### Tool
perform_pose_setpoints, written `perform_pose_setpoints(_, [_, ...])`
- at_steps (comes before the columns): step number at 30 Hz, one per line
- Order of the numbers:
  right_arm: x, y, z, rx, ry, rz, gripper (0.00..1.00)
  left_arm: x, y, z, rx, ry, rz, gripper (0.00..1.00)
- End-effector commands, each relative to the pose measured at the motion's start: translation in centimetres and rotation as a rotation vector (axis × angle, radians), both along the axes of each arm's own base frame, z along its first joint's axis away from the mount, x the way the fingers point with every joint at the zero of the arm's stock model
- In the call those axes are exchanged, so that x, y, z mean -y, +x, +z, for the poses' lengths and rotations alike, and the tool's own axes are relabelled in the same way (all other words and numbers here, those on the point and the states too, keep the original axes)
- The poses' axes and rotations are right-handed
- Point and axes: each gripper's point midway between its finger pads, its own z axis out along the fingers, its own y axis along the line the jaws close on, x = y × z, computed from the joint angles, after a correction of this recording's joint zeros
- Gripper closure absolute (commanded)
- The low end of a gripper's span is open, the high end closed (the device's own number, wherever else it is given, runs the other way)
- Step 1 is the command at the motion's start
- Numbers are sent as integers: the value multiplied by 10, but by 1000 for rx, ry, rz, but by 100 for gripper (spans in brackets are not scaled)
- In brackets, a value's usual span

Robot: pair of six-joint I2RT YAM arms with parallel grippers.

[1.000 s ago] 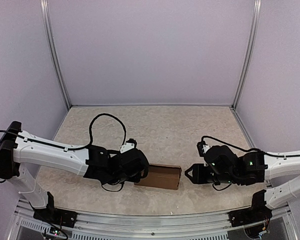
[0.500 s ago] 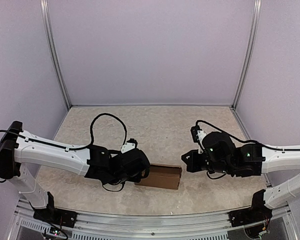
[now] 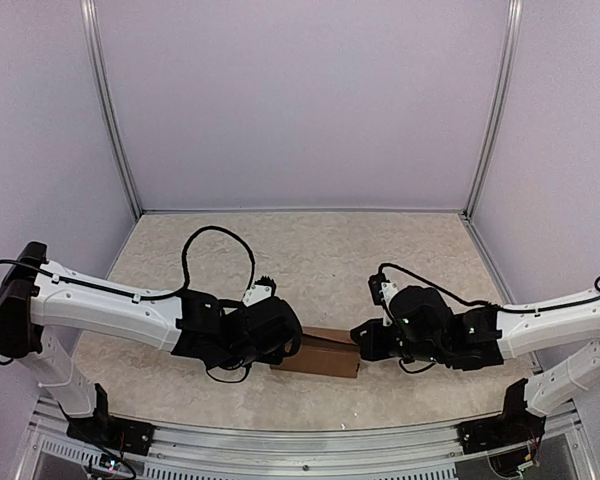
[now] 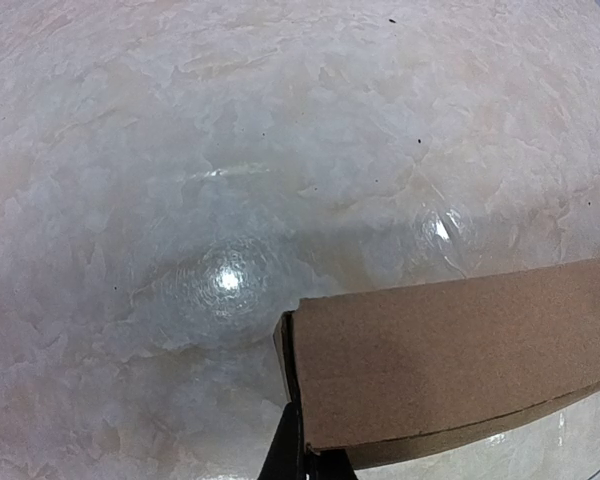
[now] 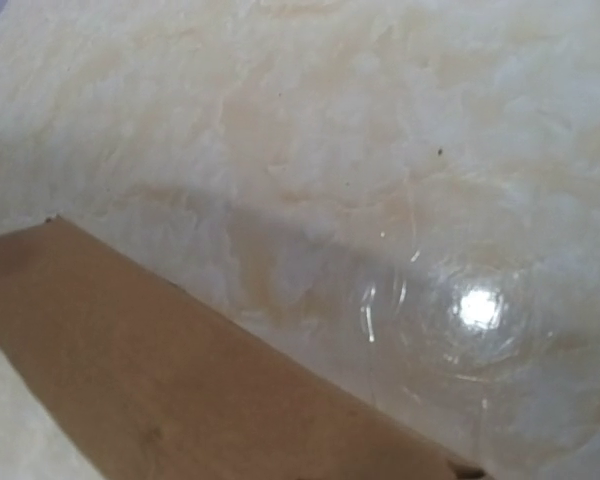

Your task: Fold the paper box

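Right, both arms are down at the box, which lies as a low brown carton close to the near edge of the table, about midway along it. The left gripper is at the box's left end. Its wrist view shows the dark fingertips pressed together on the cardboard edge at that corner, so it looks like a thin pinch on the wall. The right gripper sits at the opposite end, touching it or just beside it; I cannot say which. Its fingers are out of its own camera's sight, but they are closed with nothing between them, and that view shows only the box's brown top and bare table.

So what could go wrong? My guess is the right arm is set to press that end in with closed fingers, and the trouble lies there. A push along the box loads the left pinch. With so little cardboard between those tips, the box could slip free or swing round on the smooth table. Push too low or off-centre and the wall may buckle away from its crease, leaving a crumpled end instead of a tucked one.
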Motion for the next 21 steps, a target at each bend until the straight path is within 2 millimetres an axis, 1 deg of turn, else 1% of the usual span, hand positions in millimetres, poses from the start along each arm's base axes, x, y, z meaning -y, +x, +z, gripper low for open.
perform_pose_setpoints(1, [12,-19,-45,-93,-67,-12,100,-25,-26,-51,-160,169,-40,100])
perform_pose_setpoints(5, [12,-21,-49,-98,-49,-22,100,-24,-27,-51,-164,164,-40,100])
perform_pose_setpoints(9, [11,-17,-45,-81,-59,-28,100,-24,-26,-48,-157,168,-45,86])
perform_pose_setpoints(14, [7,-13,-43,-71,-73,-36,100,-26,-28,-38,-138,174,-63,67])
perform_pose_setpoints(18, [10,-13,-48,-76,-103,-40,100,-29,-32,-27,-135,164,-80,54])
perform_pose_setpoints(21, [11,-12,-49,-73,-114,-40,100,-26,-38,-19,-145,115,-119,46])
